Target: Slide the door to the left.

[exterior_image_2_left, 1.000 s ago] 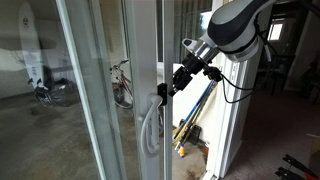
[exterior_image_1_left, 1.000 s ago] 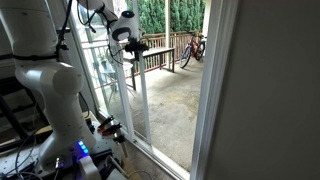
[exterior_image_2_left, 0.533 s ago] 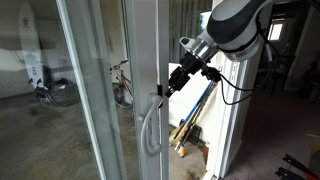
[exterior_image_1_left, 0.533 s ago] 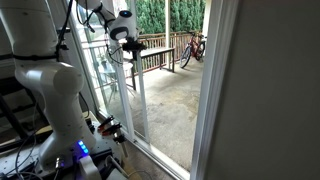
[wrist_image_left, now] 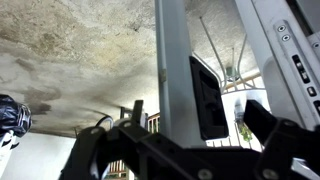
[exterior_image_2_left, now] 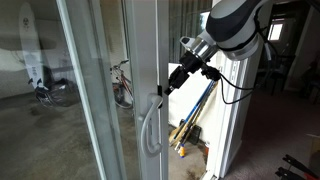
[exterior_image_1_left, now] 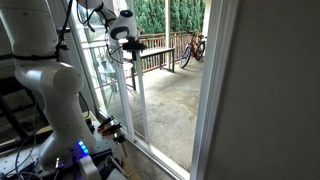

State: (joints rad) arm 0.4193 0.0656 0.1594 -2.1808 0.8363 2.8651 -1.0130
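Well, notes from the doorway. My fingers (exterior_image_2_left: 172, 82) sit at the edge of the door (exterior_image_2_left: 160, 40), just above its white loop handle (exterior_image_2_left: 150, 120).

- Fingers: spread apart, clamped on nothing. In the wrist view a black latch plate lies flat against the side of the door's white stile (wrist_image_left: 172, 60). Both fingers stand clear of it, with concrete floor showing in the gap.
- Door: tall glass pane in a thin white frame, upright. In an exterior view its leading stile (exterior_image_1_left: 141, 100) stands just beside my arm's white base (exterior_image_1_left: 60, 100). A broad open gap lies between it and the wide white jamb (exterior_image_1_left: 215, 90).
- Through that gap: bare concrete patio floor (exterior_image_1_left: 180, 100), a wooden railing (exterior_image_1_left: 160, 50), and a bicycle (exterior_image_1_left: 193, 48) leaning near the railing.
- Through the glass in an exterior view: a bicycle (exterior_image_2_left: 122, 82).
- Behind my wrist: long-handled tools (exterior_image_2_left: 192, 125) lean against the wall, reaching up to about the height of my fingers.
- My arm (exterior_image_2_left: 235, 25) reaches in from above, wrist angled down toward the stile.
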